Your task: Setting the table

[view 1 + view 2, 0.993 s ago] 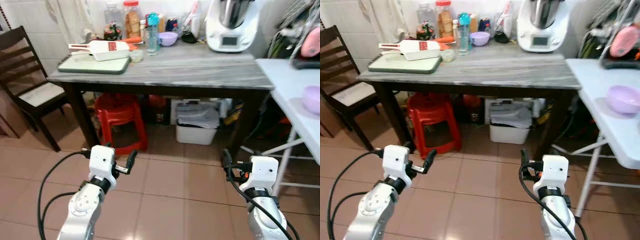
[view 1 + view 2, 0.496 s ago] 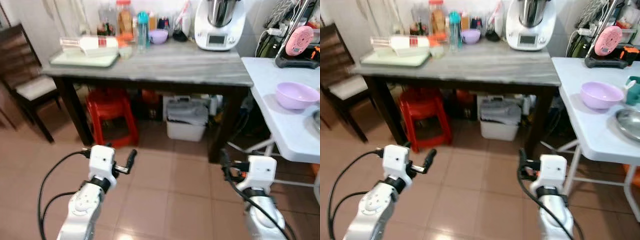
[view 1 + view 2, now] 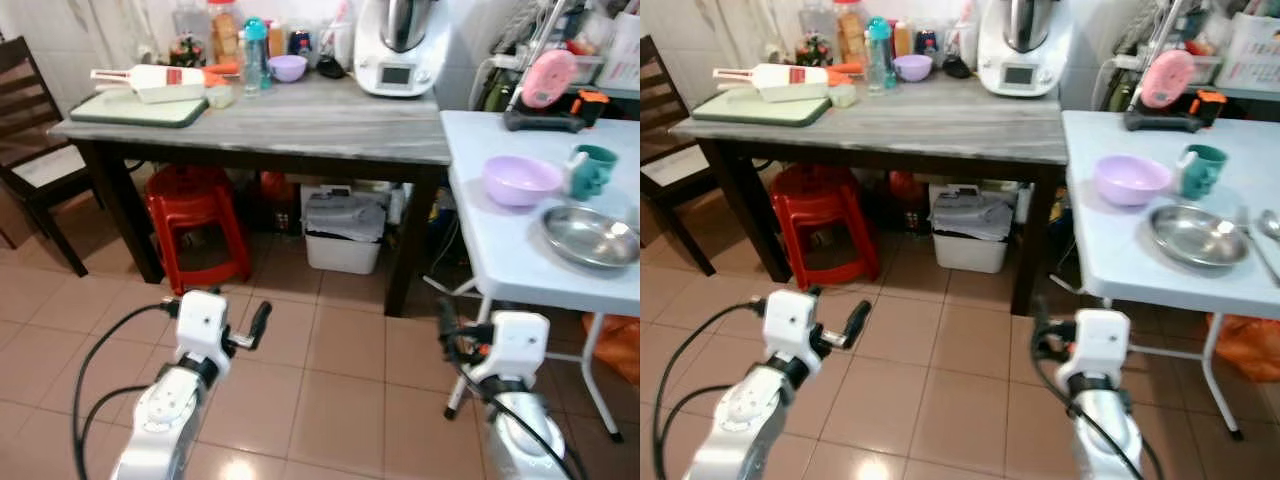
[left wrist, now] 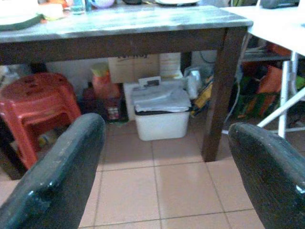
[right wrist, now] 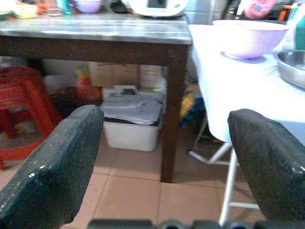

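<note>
A white folding table point(image 3: 480, 250) stands at the right. On it are a purple bowl point(image 3: 521, 180), a teal mug point(image 3: 592, 168), a steel plate point(image 3: 590, 236) and a spoon point(image 3: 1268, 222). Both arms are held just above table height over the tiled floor, well short of that table. My left gripper point(image 4: 167, 176) is open with nothing between its fingers; one finger point(image 3: 260, 322) shows in the left eye view. My right gripper point(image 5: 167, 162) is open too and holds nothing, with the bowl point(image 5: 250, 38) ahead of it.
A dark table with a grey top point(image 3: 300, 115) stands ahead with a cutting board point(image 3: 135, 108), bottles, a small purple bowl point(image 3: 288, 67) and a white appliance point(image 3: 397, 45). Under it are a red stool point(image 3: 195, 215) and a white bin point(image 3: 345, 235). A dark chair point(image 3: 30, 150) stands left.
The camera has swung right, bringing the white table with its mug, plate and spoon further into view. Both grippers keep their pose and stay open.
</note>
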### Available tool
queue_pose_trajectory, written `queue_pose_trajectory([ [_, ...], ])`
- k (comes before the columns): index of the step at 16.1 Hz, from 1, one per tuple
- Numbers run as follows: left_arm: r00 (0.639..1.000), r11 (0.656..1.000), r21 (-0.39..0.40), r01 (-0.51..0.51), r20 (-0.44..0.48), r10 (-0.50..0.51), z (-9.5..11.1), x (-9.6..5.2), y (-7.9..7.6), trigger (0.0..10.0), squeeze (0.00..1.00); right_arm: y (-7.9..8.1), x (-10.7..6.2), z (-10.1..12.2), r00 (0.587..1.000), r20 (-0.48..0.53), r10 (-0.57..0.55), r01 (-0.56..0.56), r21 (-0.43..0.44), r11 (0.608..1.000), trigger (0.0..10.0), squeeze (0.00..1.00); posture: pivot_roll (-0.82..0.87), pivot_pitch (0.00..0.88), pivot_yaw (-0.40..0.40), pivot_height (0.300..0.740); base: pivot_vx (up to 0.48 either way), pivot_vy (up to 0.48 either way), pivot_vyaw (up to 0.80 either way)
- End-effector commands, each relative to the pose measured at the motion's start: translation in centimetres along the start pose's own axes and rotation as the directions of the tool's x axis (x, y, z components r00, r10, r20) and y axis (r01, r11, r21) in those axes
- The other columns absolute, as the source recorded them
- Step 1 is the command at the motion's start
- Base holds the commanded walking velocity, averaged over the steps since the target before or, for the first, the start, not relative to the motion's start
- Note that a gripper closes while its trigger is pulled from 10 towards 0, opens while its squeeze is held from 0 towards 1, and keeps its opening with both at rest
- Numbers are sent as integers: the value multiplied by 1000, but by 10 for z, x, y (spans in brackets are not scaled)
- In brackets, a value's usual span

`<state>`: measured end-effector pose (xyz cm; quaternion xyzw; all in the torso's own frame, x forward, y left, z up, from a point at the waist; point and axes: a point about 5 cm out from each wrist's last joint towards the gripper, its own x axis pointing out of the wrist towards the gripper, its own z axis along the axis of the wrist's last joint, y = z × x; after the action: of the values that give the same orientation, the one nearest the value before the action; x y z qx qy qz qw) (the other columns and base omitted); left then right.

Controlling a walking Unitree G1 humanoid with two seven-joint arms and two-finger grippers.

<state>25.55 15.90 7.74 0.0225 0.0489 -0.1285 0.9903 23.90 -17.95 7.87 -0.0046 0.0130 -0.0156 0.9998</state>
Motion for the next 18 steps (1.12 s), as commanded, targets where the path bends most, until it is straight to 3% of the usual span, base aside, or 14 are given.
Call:
queue_pose_trajectory([
  [1, 1000, 1000, 3, 5, 9, -5, 2, 2, -1, 10000, 0, -4, 2, 3, 1000, 12, -5, 5, -12, 1000, 10000, 0, 43, 0, 23, 740, 0, -326, 0],
  [6, 1000, 1000, 1, 9, 13, -9, 3, 2, -2, 10000, 0, -4, 3, 3, 1000, 12, -3, 3, -15, 1000, 10000, 0, 43, 0, 19, 740, 0, -272, 0],
  [18, 1000, 1000, -11, 9, 14, -9, 1, 3, -5, 10000, 0, -6, 3, 5, 1000, 12, -7, 8, -21, 1000, 10000, 0, 34, 0, 14, 740, 0, -480, 0],
])
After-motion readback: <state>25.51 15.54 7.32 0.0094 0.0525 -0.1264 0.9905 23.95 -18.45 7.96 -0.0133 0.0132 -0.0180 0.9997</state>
